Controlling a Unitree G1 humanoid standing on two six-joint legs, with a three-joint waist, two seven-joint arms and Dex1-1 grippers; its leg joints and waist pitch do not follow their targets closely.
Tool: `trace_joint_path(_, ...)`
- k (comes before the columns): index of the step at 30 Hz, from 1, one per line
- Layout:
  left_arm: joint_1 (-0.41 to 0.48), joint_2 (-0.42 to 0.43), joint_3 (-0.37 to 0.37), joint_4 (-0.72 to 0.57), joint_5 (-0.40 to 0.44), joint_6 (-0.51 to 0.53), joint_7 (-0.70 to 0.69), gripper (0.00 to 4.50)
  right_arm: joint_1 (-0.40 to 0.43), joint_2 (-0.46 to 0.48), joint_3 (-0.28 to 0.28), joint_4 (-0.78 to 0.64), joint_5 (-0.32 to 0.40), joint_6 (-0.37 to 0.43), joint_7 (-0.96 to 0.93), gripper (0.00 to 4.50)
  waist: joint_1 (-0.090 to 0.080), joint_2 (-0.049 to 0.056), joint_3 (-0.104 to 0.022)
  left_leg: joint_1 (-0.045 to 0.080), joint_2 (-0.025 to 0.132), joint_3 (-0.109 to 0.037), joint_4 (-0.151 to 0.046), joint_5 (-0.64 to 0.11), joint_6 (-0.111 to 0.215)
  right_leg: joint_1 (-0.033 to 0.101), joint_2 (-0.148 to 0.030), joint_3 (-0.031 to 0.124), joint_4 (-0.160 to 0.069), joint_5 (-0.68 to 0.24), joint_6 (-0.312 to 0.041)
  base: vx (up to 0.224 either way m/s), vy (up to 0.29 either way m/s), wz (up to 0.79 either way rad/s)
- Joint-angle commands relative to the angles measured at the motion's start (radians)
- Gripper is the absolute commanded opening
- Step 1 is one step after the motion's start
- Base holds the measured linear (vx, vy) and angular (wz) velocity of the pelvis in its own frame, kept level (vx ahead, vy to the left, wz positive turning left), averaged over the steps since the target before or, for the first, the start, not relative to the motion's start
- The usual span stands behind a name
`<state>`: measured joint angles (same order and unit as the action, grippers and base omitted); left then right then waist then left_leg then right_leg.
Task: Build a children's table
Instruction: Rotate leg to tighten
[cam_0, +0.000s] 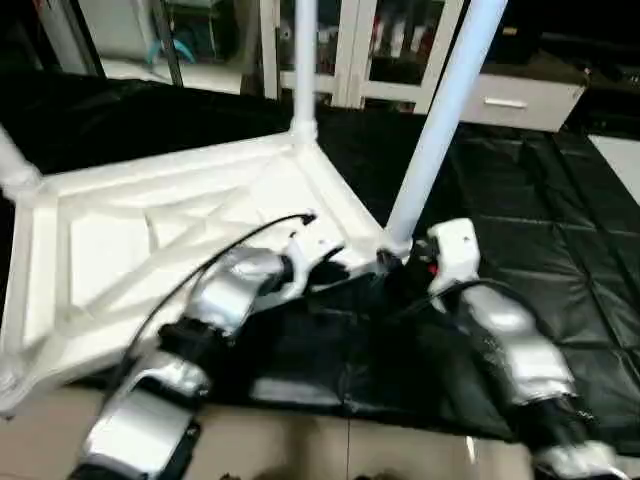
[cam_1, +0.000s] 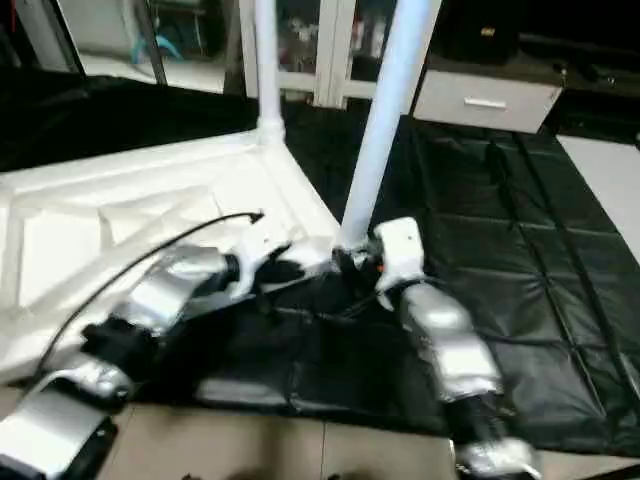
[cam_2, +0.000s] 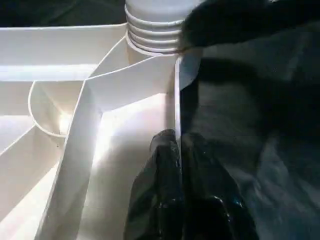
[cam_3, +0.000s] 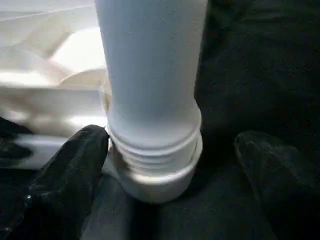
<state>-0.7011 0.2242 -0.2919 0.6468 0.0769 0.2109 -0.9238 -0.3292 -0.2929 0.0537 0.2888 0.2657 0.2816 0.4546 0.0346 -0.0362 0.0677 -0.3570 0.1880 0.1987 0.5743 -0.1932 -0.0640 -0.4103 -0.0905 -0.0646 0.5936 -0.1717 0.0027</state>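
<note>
The white table top (cam_0: 120, 250) lies upside down on a black mat, its X-ribbed underside facing up. One white leg (cam_0: 440, 110) stands in the near right corner socket, threaded at its base (cam_3: 150, 150). A second leg (cam_0: 305, 60) rises from the far corner, and a third leg (cam_0: 14, 172) shows at the left edge. My left gripper (cam_0: 325, 262) is shut on the top's raised rim (cam_2: 177, 100) just beside that near right corner. My right gripper (cam_3: 170, 167) stands open around the leg's base, with one finger (cam_3: 75, 170) against the socket and the other finger (cam_3: 275, 170) apart from it.
The black padded mat (cam_0: 560, 260) stretches to the right and behind. White cabinets with glass doors (cam_0: 390, 50) and a drawer unit (cam_0: 520, 100) stand at the back. Tan floor (cam_0: 330, 450) runs along the front. A black cable (cam_0: 215, 262) arcs over my left forearm.
</note>
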Motion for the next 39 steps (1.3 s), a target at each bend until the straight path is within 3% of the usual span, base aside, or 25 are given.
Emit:
trace_joint_path(1, 0.051, 0.033, -0.026, -0.015, -0.031, 0.004, -0.106, 0.00, 0.031, -0.079, 0.004, -0.082, 0.046, 0.037, 0.139, 4.46, 0.009, -0.013, -0.058, -0.004, 0.042, -0.018, -0.062, -0.166, 0.089, 0.052, -0.057, 0.048, -0.070, -0.219, -0.213, 0.000, 0.000, 0.00)
trace_joint_path(2, 0.060, 0.054, -0.033, -0.035, -0.040, 0.004, -0.154, 0.00, 0.048, -0.120, 0.012, -0.115, 0.060, 0.053, 0.199, 4.46, 0.012, -0.012, -0.059, -0.004, 0.044, -0.018, -0.060, -0.138, 0.102, 0.054, -0.056, 0.049, -0.062, -0.163, -0.228, 0.000, 0.000, 0.00)
trace_joint_path(4, 0.073, 0.075, -0.044, -0.058, -0.050, -0.006, -0.208, 0.00, 0.058, -0.145, 0.014, -0.135, 0.077, 0.070, 0.241, 4.46, 0.009, -0.012, -0.056, -0.005, 0.043, -0.015, -0.060, -0.135, 0.116, 0.050, -0.054, 0.048, -0.061, -0.145, -0.246, 0.000, 0.000, 0.00)
trace_joint_path(6, 0.100, 0.117, -0.069, -0.115, -0.073, -0.002, -0.314, 0.00, 0.076, -0.201, 0.034, -0.175, 0.099, 0.094, 0.331, 4.46, 0.011, -0.001, -0.056, -0.004, 0.044, -0.017, -0.060, -0.155, 0.110, 0.052, -0.058, 0.049, -0.063, -0.167, -0.252, 0.000, 0.000, 0.00)
trace_joint_path(7, 0.105, 0.127, -0.074, -0.127, -0.075, 0.000, -0.333, 0.00, 0.080, -0.214, 0.038, -0.186, 0.105, 0.107, 0.353, 4.46, 0.009, -0.003, -0.053, -0.001, 0.047, -0.015, -0.061, -0.162, 0.109, 0.046, -0.056, 0.049, -0.065, -0.169, -0.259, 0.000, 0.000, 0.00)
trace_joint_path(8, 0.109, 0.138, -0.084, -0.134, -0.072, -0.002, -0.352, 0.00, 0.083, -0.230, 0.044, -0.192, 0.101, 0.108, 0.376, 4.46, 0.010, 0.003, -0.053, -0.001, 0.046, -0.015, -0.061, -0.170, 0.106, 0.046, -0.055, 0.049, -0.064, -0.172, -0.261, 0.000, 0.000, 0.00)
trace_joint_path(12, 0.114, 0.154, -0.099, -0.146, -0.070, -0.003, -0.385, 0.00, 0.083, -0.254, 0.052, -0.200, 0.104, 0.116, 0.424, 4.46, 0.012, 0.002, -0.052, 0.003, 0.048, -0.016, -0.065, -0.198, 0.075, 0.045, -0.057, 0.049, -0.068, -0.209, -0.258, 0.000, 0.000, 0.00)
trace_joint_path(15, 0.127, 0.164, -0.105, -0.178, -0.077, 0.013, -0.405, 0.00, 0.098, -0.298, 0.096, -0.231, 0.104, 0.137, 0.504, 4.46, 0.016, 0.005, -0.056, 0.003, 0.049, -0.016, -0.062, -0.173, 0.077, 0.049, -0.057, 0.050, -0.060, -0.148, -0.270, 0.000, 0.000, 0.00)
trace_joint_path(18, 0.129, 0.164, -0.108, -0.186, -0.077, 0.018, -0.411, 0.00, 0.101, -0.304, 0.116, -0.229, 0.088, 0.135, 0.521, 4.46, 0.021, 0.003, -0.055, 0.003, 0.048, -0.014, -0.060, -0.165, 0.083, 0.048, -0.057, 0.049, -0.060, -0.143, -0.276, 0.000, 0.000, 0.00)
trace_joint_path(21, 0.129, 0.163, -0.112, -0.188, -0.078, 0.020, -0.417, 0.00, 0.089, -0.291, 0.128, -0.206, 0.063, 0.118, 0.524, 4.46, 0.025, 0.009, -0.051, 0.004, 0.048, -0.015, -0.062, -0.180, 0.072, 0.046, -0.056, 0.049, -0.063, -0.166, -0.272, 0.000, 0.000, 0.00)
trace_joint_path(25, 0.130, 0.160, -0.115, -0.191, -0.075, 0.023, -0.421, 0.00, 0.066, -0.272, 0.134, -0.183, 0.051, 0.107, 0.521, 4.46, 0.024, 0.006, -0.052, 0.004, 0.047, -0.015, -0.062, -0.179, 0.065, 0.047, -0.056, 0.049, -0.061, -0.160, -0.270, 0.000, 0.000, 0.00)
trace_joint_path(31, 0.128, 0.158, -0.118, -0.193, -0.077, 0.028, -0.421, 0.00, 0.045, -0.280, 0.156, -0.166, 0.052, 0.098, 0.562, 3.91, 0.026, 0.008, -0.057, 0.005, 0.047, -0.015, -0.058, -0.151, 0.080, 0.050, -0.056, 0.049, -0.054, -0.105, -0.286, 0.000, 0.000, 0.00)
trace_joint_path(39, 0.125, 0.159, -0.125, -0.188, -0.074, 0.024, -0.431, 0.00, 0.017, -0.259, 0.148, -0.113, 0.047, 0.065, 0.604, 3.13, 0.026, 0.009, -0.059, 0.005, 0.046, -0.015, -0.057, -0.150, 0.079, 0.052, -0.056, 0.048, -0.053, -0.098, -0.298, 0.000, 0.000, 0.00)
